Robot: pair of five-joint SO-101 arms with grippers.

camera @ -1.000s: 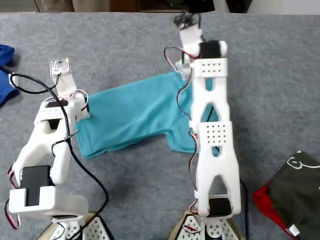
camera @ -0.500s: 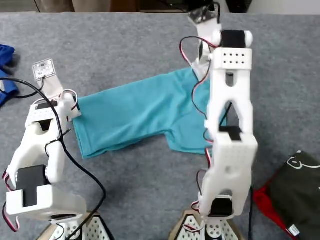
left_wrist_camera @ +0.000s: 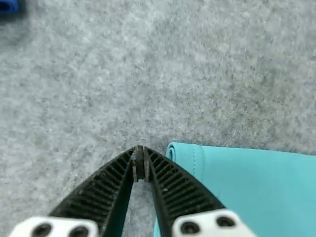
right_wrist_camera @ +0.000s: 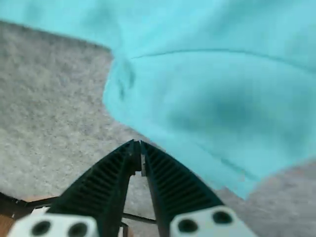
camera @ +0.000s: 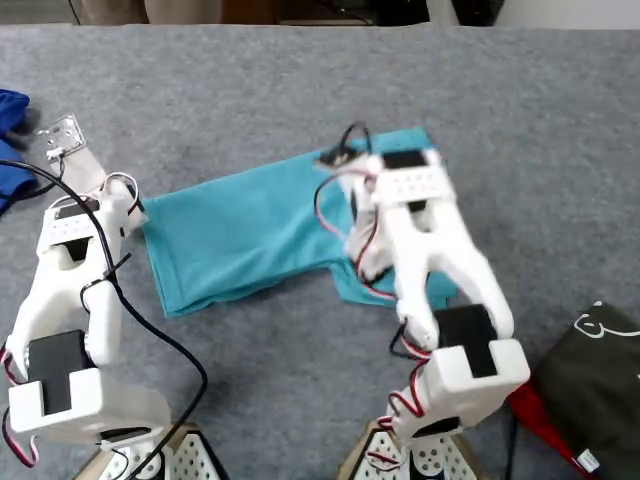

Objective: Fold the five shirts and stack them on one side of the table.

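Observation:
A teal shirt (camera: 250,225) lies partly folded in the middle of the grey table (camera: 540,130), one sleeve (camera: 350,283) pointing to the near side. My left gripper (left_wrist_camera: 139,165) is shut on nothing, its tips on bare table just beside the shirt's left corner (left_wrist_camera: 183,150). In the high view the left arm (camera: 75,260) stands at that left edge. The right arm (camera: 425,240) is bent back over the shirt's right part. My right gripper (right_wrist_camera: 138,150) is shut and empty, hovering over the teal shirt (right_wrist_camera: 217,94) near its sleeve edge.
A blue shirt (camera: 10,150) lies at the table's far left edge. At the near right, a dark green shirt (camera: 595,365) rests on a red one (camera: 530,400). Bare grey table stretches along the far side and on the right.
The right arm has pulled back from the shirt's far right corner and now bends over the shirt. The left arm has shifted left, and more of the shirt's left edge shows.

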